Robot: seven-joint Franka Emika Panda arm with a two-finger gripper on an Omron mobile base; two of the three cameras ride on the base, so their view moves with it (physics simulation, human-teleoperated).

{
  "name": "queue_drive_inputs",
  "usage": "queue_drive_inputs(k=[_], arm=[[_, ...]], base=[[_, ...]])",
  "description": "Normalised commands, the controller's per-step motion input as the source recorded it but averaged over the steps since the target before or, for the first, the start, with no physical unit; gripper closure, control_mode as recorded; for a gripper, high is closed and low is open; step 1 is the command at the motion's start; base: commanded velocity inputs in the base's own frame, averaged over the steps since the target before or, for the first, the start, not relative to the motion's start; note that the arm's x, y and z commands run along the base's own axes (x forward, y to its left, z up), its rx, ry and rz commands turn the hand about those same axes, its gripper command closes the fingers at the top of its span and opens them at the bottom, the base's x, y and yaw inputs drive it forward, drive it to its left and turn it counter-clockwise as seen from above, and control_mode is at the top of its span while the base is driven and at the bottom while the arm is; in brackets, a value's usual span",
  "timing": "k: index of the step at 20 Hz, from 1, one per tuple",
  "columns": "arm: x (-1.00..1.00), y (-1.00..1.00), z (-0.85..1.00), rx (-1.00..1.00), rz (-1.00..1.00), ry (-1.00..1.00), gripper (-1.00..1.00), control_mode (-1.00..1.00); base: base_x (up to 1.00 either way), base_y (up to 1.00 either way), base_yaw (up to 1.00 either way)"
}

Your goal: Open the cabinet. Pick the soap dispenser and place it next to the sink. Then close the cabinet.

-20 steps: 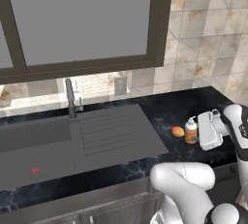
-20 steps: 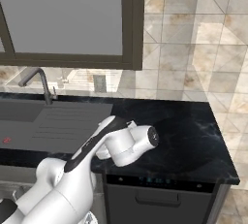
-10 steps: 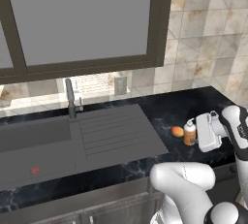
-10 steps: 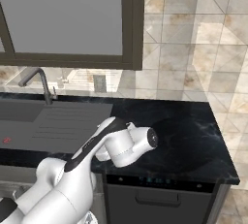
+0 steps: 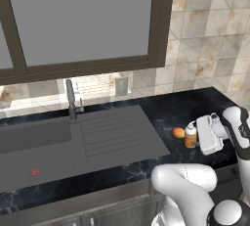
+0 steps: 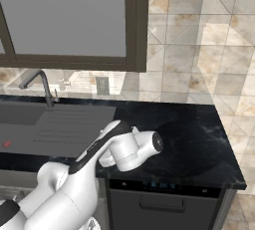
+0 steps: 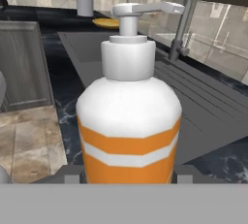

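The soap dispenser [image 5: 190,135], a white bottle with orange bands and a white pump, is held upright above the black counter [image 5: 171,107] just right of the sink's drainboard [image 5: 117,134]. My gripper [image 5: 199,137] reaches in from the right at its level. In the hand view the soap dispenser [image 7: 130,121] is very close, and a grey fingertip [image 7: 72,175] presses each side of its base, so the gripper is shut on it. The cabinet [image 5: 162,24] hangs above the sink, dark-framed with grey panels. From here I cannot tell whether its doors are open.
A small orange round thing [image 5: 178,132] lies on the counter to the left of the dispenser. The sink basin [image 5: 29,139] and dark faucet [image 5: 72,98] are to the left. The counter's front edge runs just before my hand, above a dark appliance front [image 6: 164,204].
The gripper and the dispenser have sunk very slightly toward the counter. Otherwise nothing has moved.
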Motion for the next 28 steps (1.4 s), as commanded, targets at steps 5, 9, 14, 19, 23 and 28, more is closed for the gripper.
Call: queue_drive_inputs(k=[5,9,14,19,23,28], arm=[[0.00,0.00,-0.20,0.00,0.00,0.04,1.00,-1.00],[0.01,0.00,-0.25,0.00,0.00,0.07,1.00,-1.00],[0.06,0.00,-0.13,0.00,0.00,0.07,1.00,-1.00],[0.10,0.00,-0.04,0.00,0.00,0.03,1.00,-1.00],[0.13,0.00,0.00,0.03,0.00,0.00,1.00,-1.00],[0.13,0.00,-0.01,0.08,0.00,0.00,1.00,-1.00]], base=[[0.00,0.00,0.00],[0.00,0.00,0.00],[0.00,0.00,0.00],[0.00,0.00,0.00],[0.00,0.00,0.00],[0.00,0.00,0.00]])
